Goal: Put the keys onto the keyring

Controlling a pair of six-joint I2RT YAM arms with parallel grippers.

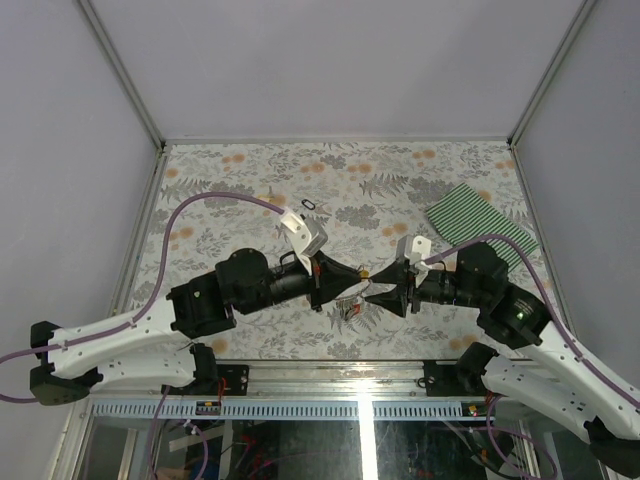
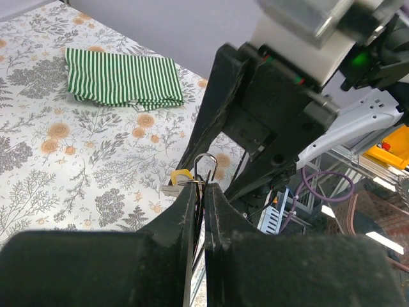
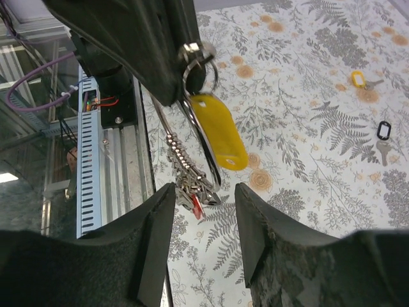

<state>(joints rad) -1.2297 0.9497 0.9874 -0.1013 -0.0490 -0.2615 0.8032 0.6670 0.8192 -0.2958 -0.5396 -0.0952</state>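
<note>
My left gripper (image 2: 201,185) is shut on the thin silver keyring (image 2: 206,154) and holds it above the middle of the table. From the keyring (image 3: 203,148) hang a long yellow tag (image 3: 218,131), a beaded chain and a small red-headed key (image 3: 197,208). The right gripper (image 3: 204,192) stands open with its fingers on either side of that hanging bunch, touching nothing. Two loose keys lie on the table: a yellow-headed one (image 3: 358,79) and a black-headed one (image 3: 382,132). In the top view both grippers, left (image 1: 356,281) and right (image 1: 372,291), meet tip to tip.
A folded green striped cloth (image 1: 480,222) lies at the back right of the floral table (image 1: 250,180). A small dark oval loop (image 1: 308,205) sits beyond the left wrist. The table's metal front rail (image 3: 96,160) runs well in front of the hanging bunch.
</note>
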